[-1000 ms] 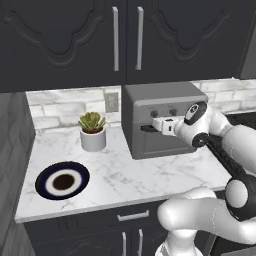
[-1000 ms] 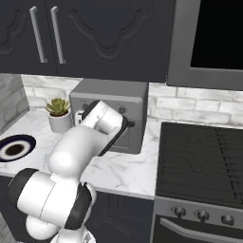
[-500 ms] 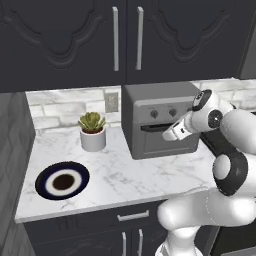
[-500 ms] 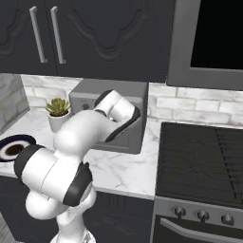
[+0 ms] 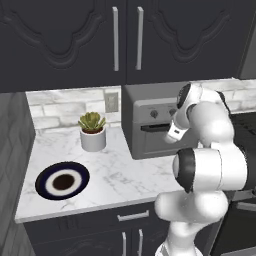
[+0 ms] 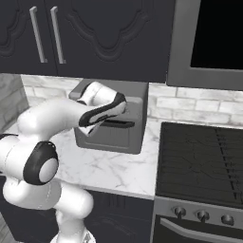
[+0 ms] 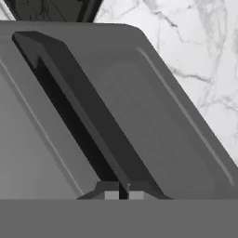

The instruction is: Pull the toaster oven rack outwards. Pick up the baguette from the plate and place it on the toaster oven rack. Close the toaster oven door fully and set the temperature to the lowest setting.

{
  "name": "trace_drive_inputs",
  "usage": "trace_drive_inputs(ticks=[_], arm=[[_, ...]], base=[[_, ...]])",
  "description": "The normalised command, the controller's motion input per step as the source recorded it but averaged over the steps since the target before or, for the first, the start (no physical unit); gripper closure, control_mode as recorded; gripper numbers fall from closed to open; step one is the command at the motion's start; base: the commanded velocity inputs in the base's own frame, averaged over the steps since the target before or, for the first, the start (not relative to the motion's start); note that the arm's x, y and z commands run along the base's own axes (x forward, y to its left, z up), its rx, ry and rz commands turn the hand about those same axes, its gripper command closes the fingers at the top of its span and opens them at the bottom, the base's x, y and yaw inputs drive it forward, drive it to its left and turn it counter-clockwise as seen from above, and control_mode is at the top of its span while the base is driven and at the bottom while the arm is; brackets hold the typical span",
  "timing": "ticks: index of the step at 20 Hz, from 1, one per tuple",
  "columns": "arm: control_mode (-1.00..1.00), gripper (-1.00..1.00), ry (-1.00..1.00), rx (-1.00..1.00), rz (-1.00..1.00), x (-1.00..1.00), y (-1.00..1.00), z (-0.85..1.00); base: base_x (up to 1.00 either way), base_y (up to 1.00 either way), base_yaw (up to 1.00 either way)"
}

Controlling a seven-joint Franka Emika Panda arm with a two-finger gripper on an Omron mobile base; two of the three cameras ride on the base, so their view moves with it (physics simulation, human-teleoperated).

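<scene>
Standing on the marble bench (image 5: 115, 172) against the tiled wall, the toaster oven (image 5: 150, 120): a boxy matte grey unit with small round knobs across its upper front panel, two countable in the left base view, the rest hidden behind the white arm. Below them the toaster oven door (image 5: 150, 142), a flat grey panel with one dark handle bar (image 7: 88, 121), long axis horizontal across the oven front, looking shut and upright. In the hand view that bar runs diagonally from about 10 o'clock down to 6 o'clock, with the door pane at 3 o'clock of it and marble beyond at 1 o'clock. End effector (image 7: 120, 193) right at the bar's near end, its two dark fingertips (image 7: 108, 191) pressed almost together with only a sliver of gap, closed; whether anything is pinched between them cannot be told. In the right base view, end effector (image 6: 85, 129) at the door's upper left, just at the handle. One plate (image 5: 62, 181), round, dark navy with a white ring and dark brown centre, lying flat at about 8 o'clock of the oven, well apart from it. One potted succulent (image 5: 92, 131) between plate and oven, nearer the wall. One dark stove (image 6: 204, 156) at 3 o'clock of the oven in the right base view.
</scene>
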Motion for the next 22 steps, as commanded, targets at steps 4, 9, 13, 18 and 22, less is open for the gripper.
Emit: trace_drive_inputs(ticks=[4,9,13,18,22], arm=[[-1.0,1.0,0.0,-1.0,0.38,0.39,-0.03,0.0],[-1.0,1.0,-0.02,-1.0,0.44,0.2,-0.03,0.0],[-1.0,1.0,-0.06,-1.0,0.5,0.01,-0.01,0.0],[-1.0,1.0,-0.11,-0.64,0.34,-0.05,0.08,-0.05],[-1.0,1.0,-0.16,-0.03,0.03,-0.18,-0.12,-0.02]], base=[[0.0,0.0,0.0],[0.0,0.0,0.0],[0.0,0.0,0.0],[0.0,0.0,0.0],[0.0,0.0,0.0]])
